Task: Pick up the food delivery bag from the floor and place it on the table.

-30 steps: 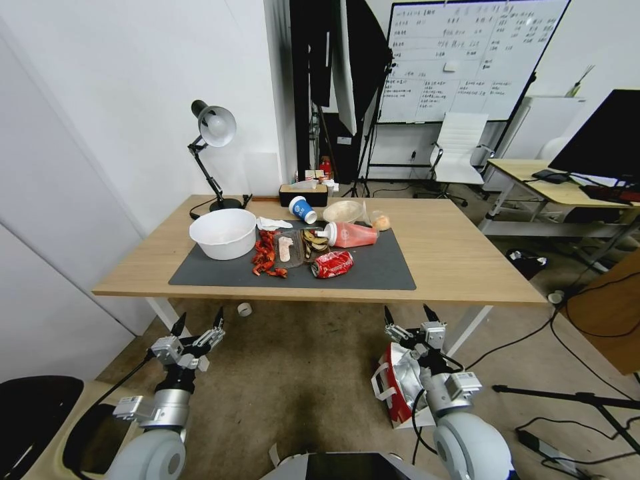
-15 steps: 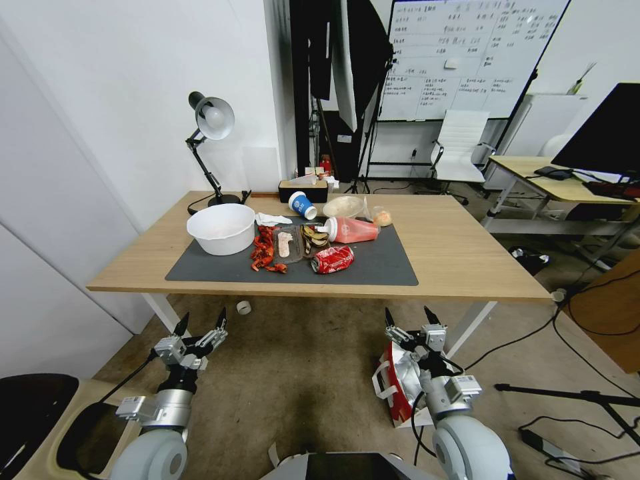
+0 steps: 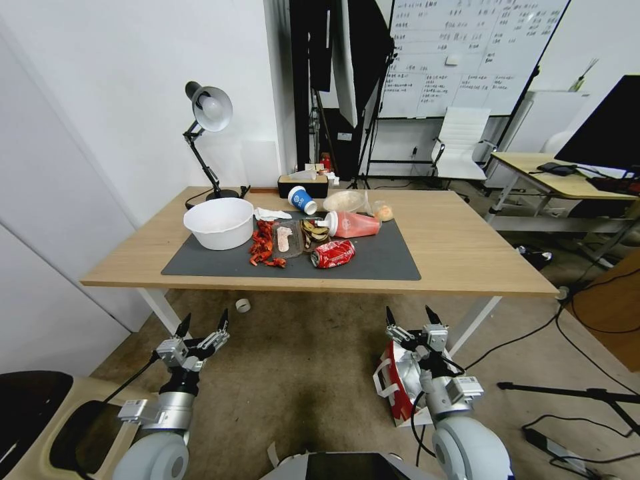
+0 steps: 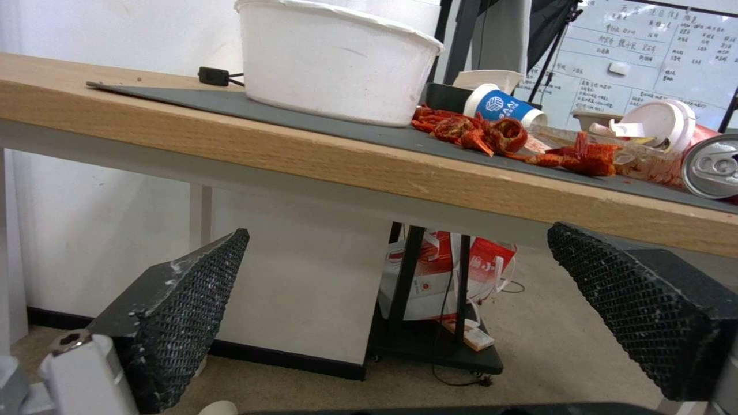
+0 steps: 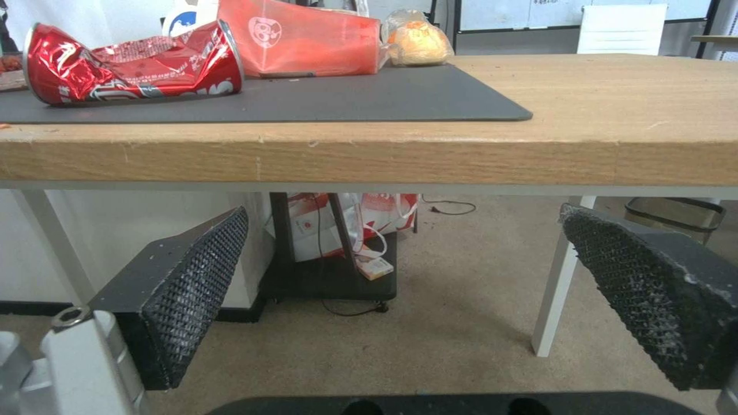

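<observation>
Down on the floor (image 3: 300,373), the food delivery bag (image 3: 399,383) stands just beside the robot's right arm, its red side panel and white handle facing the camera in the head view, partly covered by the arm. The right gripper (image 3: 413,316) hangs above the bag's far edge with its jaws spread wide and nothing between them. The left gripper (image 3: 201,321) is held low on the other side, well apart from the bag, jaws likewise spread and empty.

On the table (image 3: 467,260), a dark grey mat (image 3: 387,263) carries a white bowl (image 3: 220,223), red crayfish shells (image 3: 262,248), a crushed red can (image 3: 333,253), a tipped orange drink cup (image 3: 352,225) and a blue paper cup (image 3: 302,199); a desk lamp (image 3: 208,110) stands at the far left corner.

From the right wrist view, looking under the table edge (image 5: 461,155) between its fingers (image 5: 192,288), a second red-and-white bag (image 5: 331,222) sits on a black stand's base by the far wall, hidden from the head view. Likewise, the left wrist view shows that bag (image 4: 442,276) between its pads (image 4: 192,311), beneath the bowl (image 4: 331,57).
</observation>
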Available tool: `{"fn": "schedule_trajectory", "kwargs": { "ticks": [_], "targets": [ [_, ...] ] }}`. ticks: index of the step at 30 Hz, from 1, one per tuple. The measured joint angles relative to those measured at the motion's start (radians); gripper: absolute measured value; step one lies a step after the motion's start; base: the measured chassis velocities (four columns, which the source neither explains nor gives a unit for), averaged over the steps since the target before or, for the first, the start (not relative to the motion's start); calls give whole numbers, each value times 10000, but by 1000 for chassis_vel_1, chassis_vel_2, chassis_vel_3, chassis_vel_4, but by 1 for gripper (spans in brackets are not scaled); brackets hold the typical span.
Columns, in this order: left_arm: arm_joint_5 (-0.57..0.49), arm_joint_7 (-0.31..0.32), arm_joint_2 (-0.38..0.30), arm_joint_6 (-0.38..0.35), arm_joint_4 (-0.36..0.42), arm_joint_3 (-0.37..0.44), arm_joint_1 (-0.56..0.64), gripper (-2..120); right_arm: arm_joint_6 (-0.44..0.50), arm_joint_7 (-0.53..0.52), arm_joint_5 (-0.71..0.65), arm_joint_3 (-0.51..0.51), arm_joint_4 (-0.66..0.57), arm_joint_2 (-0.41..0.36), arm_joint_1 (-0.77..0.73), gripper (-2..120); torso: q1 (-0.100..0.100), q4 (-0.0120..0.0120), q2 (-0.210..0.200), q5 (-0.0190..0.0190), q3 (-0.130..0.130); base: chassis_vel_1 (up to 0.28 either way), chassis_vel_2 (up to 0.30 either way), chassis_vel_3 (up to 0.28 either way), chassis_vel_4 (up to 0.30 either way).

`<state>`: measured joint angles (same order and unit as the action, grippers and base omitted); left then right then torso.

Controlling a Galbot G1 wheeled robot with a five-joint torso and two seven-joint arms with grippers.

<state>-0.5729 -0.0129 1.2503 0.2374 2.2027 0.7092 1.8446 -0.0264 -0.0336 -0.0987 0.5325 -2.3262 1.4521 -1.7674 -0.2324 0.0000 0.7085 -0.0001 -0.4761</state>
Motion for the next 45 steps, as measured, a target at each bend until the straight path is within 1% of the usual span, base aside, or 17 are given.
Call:
{"fn": "schedule_trajectory", "kwargs": {
  "ticks": [10, 17, 24, 29, 30, 35, 45],
  "targets": [
    [436, -9, -12, 68, -52, 157, -35, 100, 32, 47, -99, -18, 43, 34, 65, 100, 185, 0, -448, 1, 262, 0, 0, 0, 0],
    [445, 10, -38, 76, -54, 215, -27, 100, 45, 85, -139, -19, 47, 18, 85, 100, 277, 0, -687, 1, 409, 0, 0, 0, 0],
    [416, 21, -60, 62, 26, 222, 26, 100, 35, 102, -156, -66, 91, 33, 110, 100, 424, 0, -1065, 1, 642, 0, 0, 0, 0],
    [397, 20, -72, 58, 44, 245, 35, 100, 9, 123, -158, -56, 72, -19, 124, 100, 470, 0, -1184, 1, 714, 0, 0, 0, 0],
    [392, 18, -70, 54, 42, 244, 31, 100, 0, 123, -162, -34, 55, -59, 134, 100, 507, 0, -1281, 1, 774, 0, 0, 0, 0],
    [402, -4, -64, 35, 29, 195, 6, 100, -7, 81, -173, 3, 67, -84, 131, 100, 597, 0, -1516, 1, 920, 0, 0, 0, 0],
    [372, -25, -127, -2, -11, 195, -121, 100, -27, 69, -175, 22, 70, -68, 156, 100, 746, 0, -1881, 1, 1136, 0, 0, 0, 0]
  ]
}}
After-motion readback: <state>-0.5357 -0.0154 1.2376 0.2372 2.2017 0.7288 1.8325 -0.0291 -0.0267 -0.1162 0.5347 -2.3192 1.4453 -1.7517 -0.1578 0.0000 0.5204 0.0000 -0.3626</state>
